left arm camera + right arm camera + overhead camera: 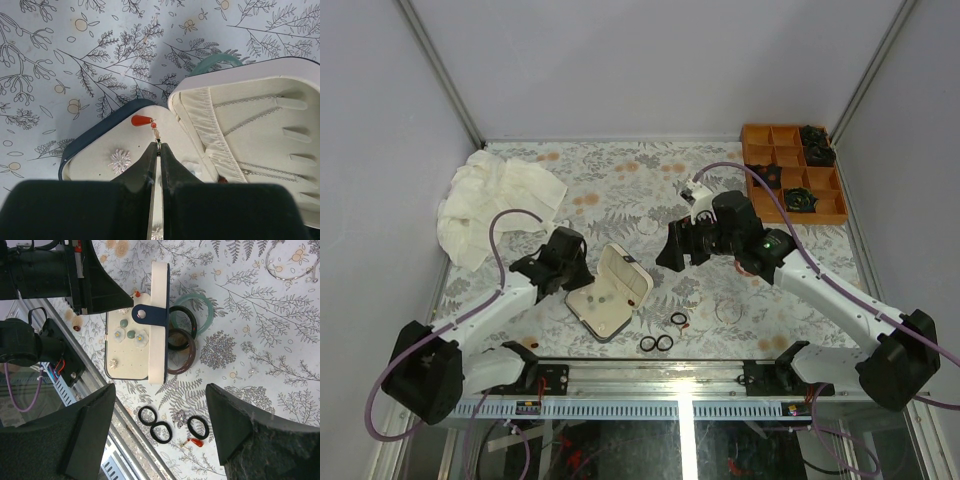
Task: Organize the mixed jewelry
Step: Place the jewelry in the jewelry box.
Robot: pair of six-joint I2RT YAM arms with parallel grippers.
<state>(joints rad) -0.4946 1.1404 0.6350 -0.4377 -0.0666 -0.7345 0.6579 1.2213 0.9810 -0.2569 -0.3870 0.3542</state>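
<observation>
**A:** Nearest the front rail, what lies loose?

**B:** 3 black rings (160, 432), 2 touching and 1 apart, flat on the floral table (620, 180). A tiny red drop (196, 442) lies just beside them. I judge the rings light and stiff. Lying flat, they want a pinch across the band.

**A:** Next back?

**B:** The open case (100, 132), cream-lined, with a few small studs (127, 329) in its tray. The left gripper (158, 147) has its fingers pressed together over that tray. It appears to nip the wire hook of a red drop earring (142, 120). That hook looks thin and bendable, so a light hold on the wire, not the bead, seems right.

**A:** Behind the case?

**B:** 3 bangles (184, 332), touching its lid. The right gripper (160, 390) hangs beyond them, fingers wide apart, holding nothing. Further out lies a clear hoop (290, 265): thin, likely slippery, and hard to pick out against the busy print.

**A:** And the far side?

**B:** A crumpled white cloth (495, 200) at the far left and an orange divider tray (760, 140) at the far right. Plain grey walls close in 3 sides.
</observation>
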